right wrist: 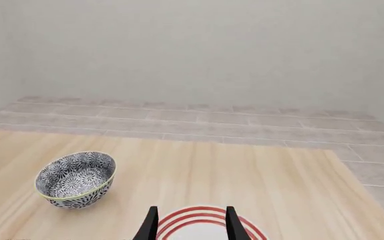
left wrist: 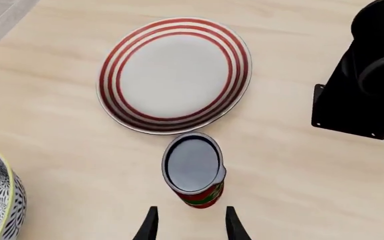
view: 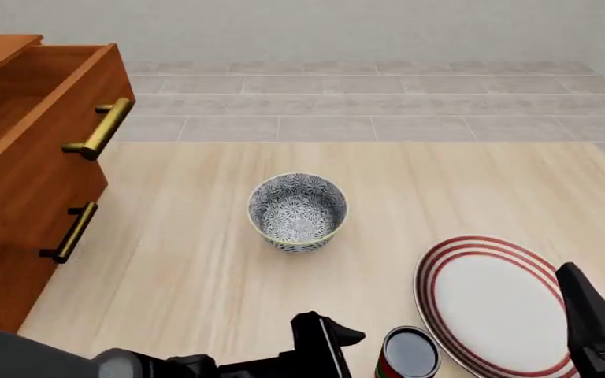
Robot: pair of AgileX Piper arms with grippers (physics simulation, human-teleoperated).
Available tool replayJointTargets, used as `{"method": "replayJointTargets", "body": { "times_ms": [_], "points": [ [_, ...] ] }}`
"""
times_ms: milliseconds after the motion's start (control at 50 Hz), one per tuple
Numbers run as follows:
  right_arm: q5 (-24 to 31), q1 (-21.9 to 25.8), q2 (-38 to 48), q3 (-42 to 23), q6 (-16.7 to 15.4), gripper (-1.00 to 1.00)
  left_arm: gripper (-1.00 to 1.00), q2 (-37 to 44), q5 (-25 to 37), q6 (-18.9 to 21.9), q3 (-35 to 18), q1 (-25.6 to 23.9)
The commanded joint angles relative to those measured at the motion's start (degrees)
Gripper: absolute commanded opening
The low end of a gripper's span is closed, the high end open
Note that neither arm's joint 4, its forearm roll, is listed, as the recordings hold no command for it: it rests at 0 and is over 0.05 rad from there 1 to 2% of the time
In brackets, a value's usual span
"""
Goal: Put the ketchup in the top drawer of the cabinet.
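Observation:
The ketchup (left wrist: pixel 193 170) is a small can with a dark round top and red-green trim, standing upright on the wooden table beside the striped plate. In the front view the ketchup (view: pixel 410 354) stands at the near edge. My left gripper (left wrist: pixel 190 227) is open, its fingertips just short of the can, one to either side of its line. The cabinet (view: pixel 9 236) stands at the far left, and its top drawer (view: pixel 66 94) is pulled out with nothing visible inside. My right gripper (right wrist: pixel 192 227) hangs open beside the plate's right edge, holding nothing.
A red-striped white plate (view: pixel 491 303) lies right of the can. A blue-patterned bowl (view: pixel 297 211) sits mid-table. The lower drawer front with its brass handle (view: pixel 72 232) is shut. The right arm (view: pixel 592 323) stands at the plate's right edge.

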Motion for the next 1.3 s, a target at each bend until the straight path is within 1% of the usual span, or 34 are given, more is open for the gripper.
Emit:
{"method": "replayJointTargets", "body": {
  "times_ms": [20,120,180,560,740,780,820,940,1060,1300],
  "points": [
    [-0.68,0.19,0.10,0.78,-0.13,1.00,1.00,2.82,-0.32,0.30,-1.39,0.44],
    [-0.71,0.21,0.30,0.76,-0.11,1.00,1.00,3.27,0.04,0.40,-2.17,0.07],
    [-0.89,0.14,0.75,0.57,-0.15,1.00,1.00,4.36,0.09,1.39,-2.77,-0.40],
    [-1.71,0.76,1.24,1.31,-0.08,1.00,1.00,5.62,2.50,3.81,-5.88,-0.48],
    [-2.56,0.84,1.73,1.92,0.06,1.00,1.00,6.83,2.15,3.44,-6.63,-0.64],
    [-2.78,0.98,2.02,2.01,0.09,1.00,1.00,7.64,2.51,3.30,-7.36,-1.56],
    [-2.55,1.10,2.24,1.70,-0.01,1.00,1.00,7.86,2.69,3.87,-7.69,-1.45],
    [-2.87,1.15,2.55,1.85,0.13,1.00,1.00,7.07,3.67,4.28,-8.50,-0.83],
    [-3.46,1.20,3.00,2.15,0.25,1.00,1.00,6.78,4.18,3.53,-9.17,-0.50],
    [-4.14,1.48,3.48,2.59,0.22,1.00,1.00,6.18,5.34,4.89,-10.22,-0.06]
  ]
}}
